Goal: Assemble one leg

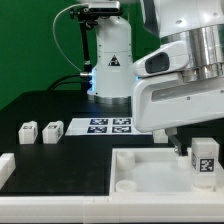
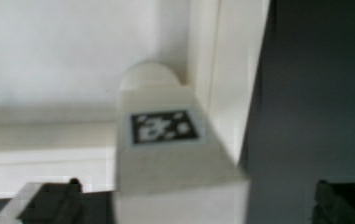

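A white leg (image 1: pixel 204 161) with a black-and-white marker stands upright on the right end of the large white tray-like piece (image 1: pixel 150 170) in the exterior view. My gripper (image 1: pixel 184 147) hangs just above and beside it, mostly hidden under the arm's white housing. In the wrist view the same leg (image 2: pixel 170 140) runs between my two dark fingertips (image 2: pixel 49 203), with a gap on each side. The gripper (image 2: pixel 195 195) is open and holds nothing. Two more legs (image 1: pixel 27 132) (image 1: pixel 51 130) stand on the black table at the exterior view's left.
The marker board (image 1: pixel 108 126) lies behind the tray, in front of the arm's base (image 1: pixel 110 70). A round corner socket (image 1: pixel 128 184) shows on the tray's left end. Another white part (image 1: pixel 6 166) lies at the left edge.
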{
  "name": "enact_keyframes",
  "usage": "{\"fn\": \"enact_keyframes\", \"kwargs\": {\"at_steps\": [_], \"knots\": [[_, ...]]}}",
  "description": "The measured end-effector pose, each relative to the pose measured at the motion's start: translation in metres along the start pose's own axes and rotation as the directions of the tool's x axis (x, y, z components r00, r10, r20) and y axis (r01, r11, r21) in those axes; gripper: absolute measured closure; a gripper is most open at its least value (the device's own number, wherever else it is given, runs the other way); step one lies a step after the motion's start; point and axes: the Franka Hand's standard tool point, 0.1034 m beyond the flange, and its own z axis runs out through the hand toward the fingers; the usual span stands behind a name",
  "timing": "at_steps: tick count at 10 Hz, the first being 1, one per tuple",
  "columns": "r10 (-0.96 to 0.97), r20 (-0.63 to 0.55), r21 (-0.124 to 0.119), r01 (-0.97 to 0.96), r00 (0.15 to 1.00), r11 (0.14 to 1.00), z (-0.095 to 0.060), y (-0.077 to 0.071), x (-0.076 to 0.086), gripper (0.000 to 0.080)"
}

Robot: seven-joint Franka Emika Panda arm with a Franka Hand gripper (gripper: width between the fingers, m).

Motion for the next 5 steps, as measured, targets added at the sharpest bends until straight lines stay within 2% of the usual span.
{"fn": "enact_keyframes", "kwargs": {"at_steps": [1, 2, 3, 5], "knots": [[0.002, 0.11, 0.013, -0.004, 0.994, 1.0, -0.0042, -0.0009, 0.0004, 0.015], [-0.007, 0.115, 0.016, 0.005, 0.993, 1.0, -0.0034, 0.0024, 0.009, 0.015], [-0.01, 0.091, 0.011, 0.009, 0.996, 1.0, 0.0015, 0.0074, 0.0087, 0.015], [0.005, 0.084, 0.008, -0.006, 0.996, 1.0, 0.0041, 0.0079, 0.0067, 0.015]]}}
